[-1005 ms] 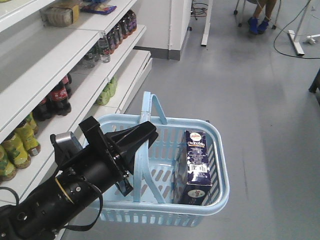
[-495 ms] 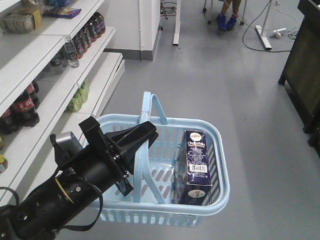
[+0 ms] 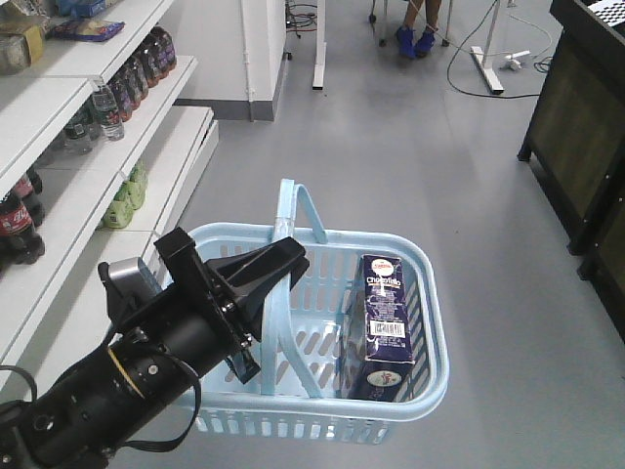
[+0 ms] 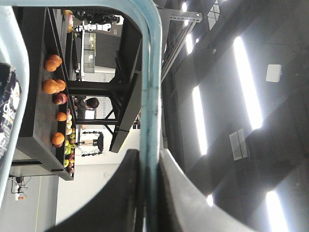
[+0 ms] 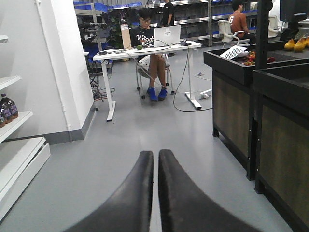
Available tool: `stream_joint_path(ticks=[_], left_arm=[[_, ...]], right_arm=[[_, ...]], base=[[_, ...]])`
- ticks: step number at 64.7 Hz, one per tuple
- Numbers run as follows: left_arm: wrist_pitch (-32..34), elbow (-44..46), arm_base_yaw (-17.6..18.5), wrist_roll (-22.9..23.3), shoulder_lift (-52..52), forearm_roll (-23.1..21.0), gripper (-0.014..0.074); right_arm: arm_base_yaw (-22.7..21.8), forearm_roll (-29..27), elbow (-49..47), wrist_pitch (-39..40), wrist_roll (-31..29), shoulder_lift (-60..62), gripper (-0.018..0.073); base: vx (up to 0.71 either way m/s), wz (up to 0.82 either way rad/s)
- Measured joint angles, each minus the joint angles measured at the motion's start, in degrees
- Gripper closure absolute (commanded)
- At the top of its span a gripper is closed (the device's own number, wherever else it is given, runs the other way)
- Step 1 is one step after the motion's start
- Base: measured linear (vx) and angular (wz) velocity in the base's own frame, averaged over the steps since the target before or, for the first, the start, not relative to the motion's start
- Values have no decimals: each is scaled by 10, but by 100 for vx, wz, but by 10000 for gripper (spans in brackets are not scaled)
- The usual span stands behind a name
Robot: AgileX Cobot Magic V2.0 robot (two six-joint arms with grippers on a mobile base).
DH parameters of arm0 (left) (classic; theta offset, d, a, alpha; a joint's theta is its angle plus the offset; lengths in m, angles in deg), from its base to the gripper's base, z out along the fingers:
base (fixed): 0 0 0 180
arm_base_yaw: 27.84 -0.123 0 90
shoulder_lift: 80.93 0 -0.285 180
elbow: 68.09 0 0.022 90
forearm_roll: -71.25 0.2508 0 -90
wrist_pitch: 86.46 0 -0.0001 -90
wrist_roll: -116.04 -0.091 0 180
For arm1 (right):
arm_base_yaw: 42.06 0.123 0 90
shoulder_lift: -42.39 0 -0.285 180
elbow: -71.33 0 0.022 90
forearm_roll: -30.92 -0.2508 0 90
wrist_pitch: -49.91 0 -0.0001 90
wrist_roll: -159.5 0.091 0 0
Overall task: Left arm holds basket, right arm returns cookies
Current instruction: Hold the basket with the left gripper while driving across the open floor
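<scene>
1. the basket [image 3: 433,332] sits mid-view over the floor [image 3: 410,147].
2. the cookies [image 3: 387,311] stand upright inside it, against its right wall.
3. the left hand [image 3: 289,260] reaches in from the left, around one handle [image 3: 273,332].
4. shelves [image 3: 68,107] line the left; a counter [image 3: 586,107] stands far right.

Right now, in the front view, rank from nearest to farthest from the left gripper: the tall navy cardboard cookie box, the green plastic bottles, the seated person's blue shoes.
From the left gripper:
1. tall navy cardboard cookie box, in the light blue plastic basket, right side.
2. green plastic bottles, low shelf, left.
3. blue shoes, far across the floor.
</scene>
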Motion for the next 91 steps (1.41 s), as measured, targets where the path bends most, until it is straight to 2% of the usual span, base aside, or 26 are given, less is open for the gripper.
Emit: stream_joint_path(ticks=[41,91], left_arm=[[0,0,0,0,0,0,596],[0,0,0,0,0,0,596]], right_arm=[[0,0,0,0,0,0,565],[0,0,0,0,0,0,565]], base=[[14,-5],[28,-2]])
